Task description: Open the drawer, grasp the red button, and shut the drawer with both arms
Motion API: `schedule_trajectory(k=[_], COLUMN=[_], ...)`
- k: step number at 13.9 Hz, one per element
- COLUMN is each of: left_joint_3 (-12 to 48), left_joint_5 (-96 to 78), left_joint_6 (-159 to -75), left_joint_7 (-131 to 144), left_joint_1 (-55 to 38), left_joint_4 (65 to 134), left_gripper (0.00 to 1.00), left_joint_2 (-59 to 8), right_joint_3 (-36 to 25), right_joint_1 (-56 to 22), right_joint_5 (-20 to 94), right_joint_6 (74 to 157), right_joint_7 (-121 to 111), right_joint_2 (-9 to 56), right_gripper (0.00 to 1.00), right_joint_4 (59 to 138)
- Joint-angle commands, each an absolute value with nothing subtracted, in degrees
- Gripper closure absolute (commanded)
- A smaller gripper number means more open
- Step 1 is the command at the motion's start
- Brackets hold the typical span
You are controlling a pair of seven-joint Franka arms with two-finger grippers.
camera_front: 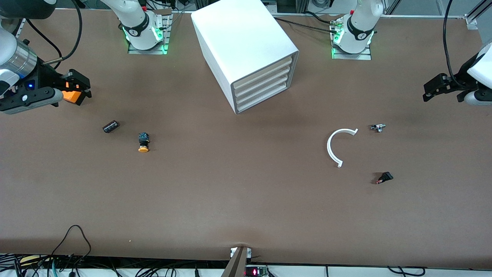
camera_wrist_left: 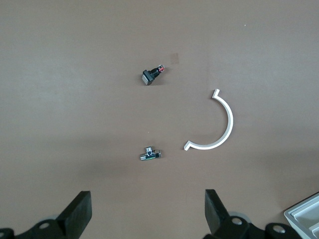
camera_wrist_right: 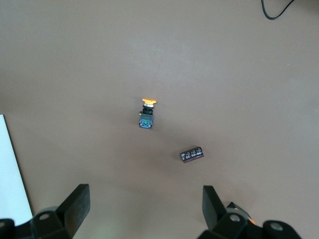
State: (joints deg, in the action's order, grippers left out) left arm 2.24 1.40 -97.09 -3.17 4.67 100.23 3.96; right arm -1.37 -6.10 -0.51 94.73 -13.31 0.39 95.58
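The white drawer cabinet [camera_front: 246, 50] stands at the middle of the table near the arms' bases, and all its drawers [camera_front: 261, 86] are shut. A small red-capped button shows near the white arc. My right gripper [camera_front: 82, 87] hangs open and empty over the right arm's end of the table; its wrist view [camera_wrist_right: 145, 191] shows bare table between the fingers. My left gripper [camera_front: 427, 91] hangs open and empty over the left arm's end; its wrist view [camera_wrist_left: 148, 196] also shows bare table.
An orange-yellow-capped button [camera_front: 143, 143] and a black cylinder [camera_front: 110, 126] lie toward the right arm's end. An orange box [camera_front: 71, 95] shows beside the right gripper. A white arc [camera_front: 338, 148], a small metal part [camera_front: 378, 127] and a small red-capped black button [camera_front: 384, 177] lie toward the left arm's end.
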Motion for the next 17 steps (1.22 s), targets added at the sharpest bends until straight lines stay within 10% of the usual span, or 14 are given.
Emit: schedule_trajectory(k=[1, 17], left_joint_3=[1.8, 0.6], left_joint_5=[2.6, -29.6], left_joint_6=[-95.9, -92.7], left_joint_7=[-5.3, -34.9], left_joint_1=[3.9, -5.5], left_joint_4=[100.0, 112.1], left_gripper=[0.0, 0.0], left_joint_2=[4.0, -11.1], right_joint_3=[-1.5, -1.7], right_joint_1=[-5.8, -5.4], right_joint_5=[-1.5, -1.3], right_joint_6=[95.1, 95.8], right_joint_7=[-12.9, -14.8], right_joint_2=[0.2, 0.3], right_gripper=[0.0, 0.0], right_joint_4=[95.5, 95.5])
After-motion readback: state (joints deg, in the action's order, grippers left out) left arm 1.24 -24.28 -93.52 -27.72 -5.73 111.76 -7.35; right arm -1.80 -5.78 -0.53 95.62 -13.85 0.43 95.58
